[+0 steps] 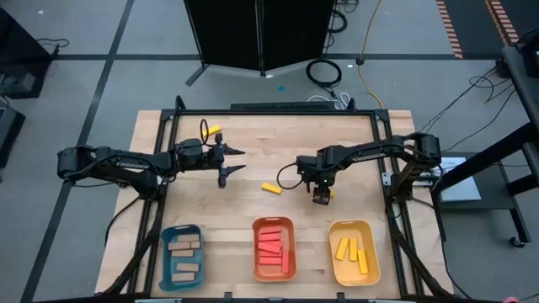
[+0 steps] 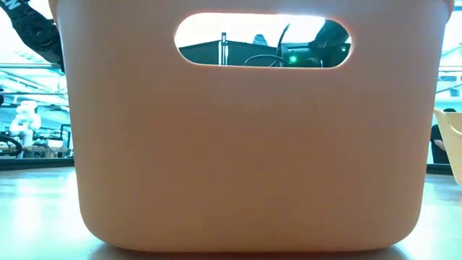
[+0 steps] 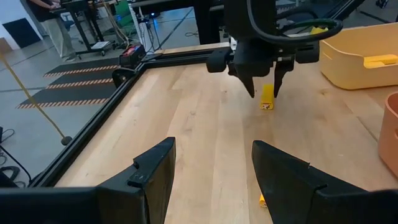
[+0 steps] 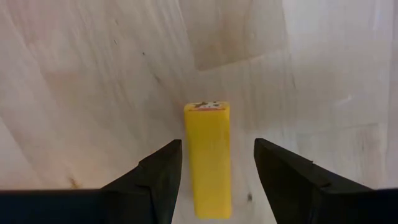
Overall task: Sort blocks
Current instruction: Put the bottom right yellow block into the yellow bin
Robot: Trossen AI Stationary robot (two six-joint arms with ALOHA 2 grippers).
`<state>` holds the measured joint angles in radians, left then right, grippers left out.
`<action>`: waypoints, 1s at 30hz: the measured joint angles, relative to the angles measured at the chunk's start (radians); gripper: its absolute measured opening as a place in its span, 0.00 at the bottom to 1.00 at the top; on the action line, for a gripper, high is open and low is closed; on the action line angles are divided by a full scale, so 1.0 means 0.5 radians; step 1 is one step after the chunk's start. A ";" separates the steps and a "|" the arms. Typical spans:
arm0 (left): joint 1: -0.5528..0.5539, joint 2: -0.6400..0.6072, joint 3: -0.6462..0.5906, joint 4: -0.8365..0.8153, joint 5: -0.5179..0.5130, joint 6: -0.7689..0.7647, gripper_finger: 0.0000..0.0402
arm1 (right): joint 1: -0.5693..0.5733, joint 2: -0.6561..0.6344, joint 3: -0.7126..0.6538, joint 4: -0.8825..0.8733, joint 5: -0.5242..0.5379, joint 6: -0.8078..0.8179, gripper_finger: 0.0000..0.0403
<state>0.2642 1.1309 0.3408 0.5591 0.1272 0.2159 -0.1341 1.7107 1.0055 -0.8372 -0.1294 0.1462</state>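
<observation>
My right gripper [image 1: 321,197] points down at the table's middle, open, with one finger on each side of a yellow block [image 4: 208,158] that lies flat on the wood; a gap shows on both sides. The left wrist view shows that gripper [image 3: 263,91] over the same block [image 3: 267,99]. My left gripper [image 1: 240,160] hangs open and level over the table's left half, holding nothing. A second yellow block [image 1: 270,188] lies between the two grippers, and a third [image 1: 215,129] near the far left edge. Tan, red and yellow blocks lie in the trays.
Three trays line the near edge: blue [image 1: 164,252] with tan blocks, orange [image 1: 292,248] with red blocks, yellow [image 1: 373,252] with yellow blocks. The orange tray's wall [image 2: 245,144] fills the low view. A black frame [image 1: 253,108] rims the table. Bare wood lies between the arms and the trays.
</observation>
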 joint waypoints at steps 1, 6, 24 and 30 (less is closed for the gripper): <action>0.000 0.000 0.000 0.000 0.000 0.000 0.52 | 0.000 0.000 -0.003 0.003 0.006 -0.004 0.48; 0.000 0.000 0.000 -0.001 0.000 0.000 0.52 | 0.014 -0.001 -0.044 0.020 0.014 -0.004 0.48; 0.000 0.000 0.000 -0.002 -0.001 0.002 0.52 | 0.232 -0.001 -0.109 0.060 0.210 0.218 0.25; 0.000 0.001 0.000 -0.001 -0.001 0.002 0.52 | 0.232 -0.004 -0.100 0.054 0.199 0.310 0.17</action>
<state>0.2642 1.1313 0.3408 0.5584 0.1268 0.2169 -0.0181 1.7088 0.9552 -0.8102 -0.0298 0.3014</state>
